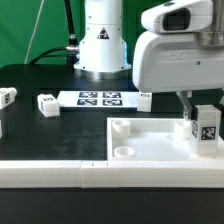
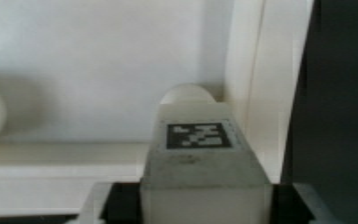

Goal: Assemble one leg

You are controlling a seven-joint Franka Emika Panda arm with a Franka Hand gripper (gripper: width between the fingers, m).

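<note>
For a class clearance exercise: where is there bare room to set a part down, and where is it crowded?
Free: the black table between a loose leg and the panel; the panel's floor between its sockets and the held leg. Crowded: the back row by the marker board, and around the gripper.

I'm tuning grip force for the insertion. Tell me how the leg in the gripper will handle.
The leg looks like a stiff moulded post, so it should not flex in the gripper. Its smooth white faces may slip if squeezed lightly. Small and squared, it probably weighs little and won't roll.
</note>
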